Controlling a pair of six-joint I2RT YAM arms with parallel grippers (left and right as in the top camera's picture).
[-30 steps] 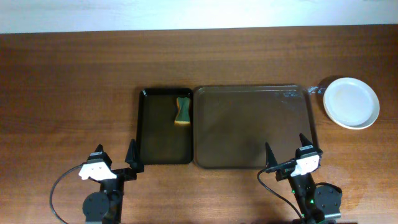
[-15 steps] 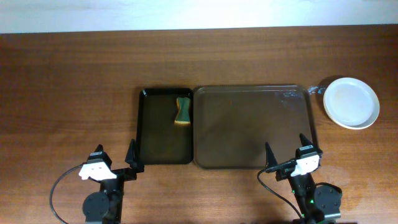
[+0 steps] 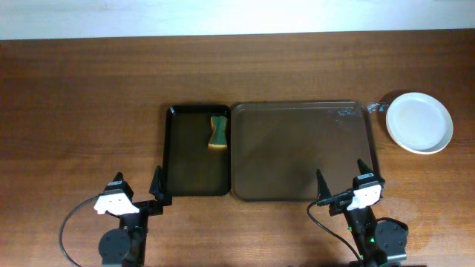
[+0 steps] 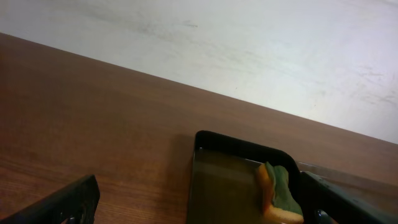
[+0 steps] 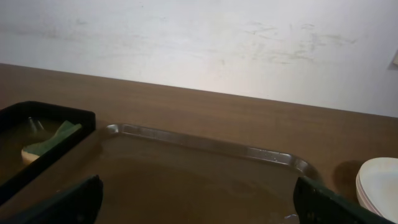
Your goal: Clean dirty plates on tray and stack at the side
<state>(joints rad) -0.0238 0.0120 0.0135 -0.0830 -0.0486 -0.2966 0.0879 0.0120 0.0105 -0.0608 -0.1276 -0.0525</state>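
Note:
The plain white plates [image 3: 419, 122] sit stacked on the table right of the brown tray [image 3: 303, 151], and their edge shows in the right wrist view [image 5: 379, 186]. No plate is on the tray, which also shows in the right wrist view [image 5: 205, 180]. My left gripper [image 3: 139, 190] is open and empty near the table's front edge, left of the black tray's front left corner. My right gripper [image 3: 343, 187] is open and empty at the brown tray's front edge.
A yellow and green sponge [image 3: 218, 132] lies in the far right part of the black tray, and shows in the left wrist view [image 4: 280, 194]. A pale wall runs behind the table's far edge.

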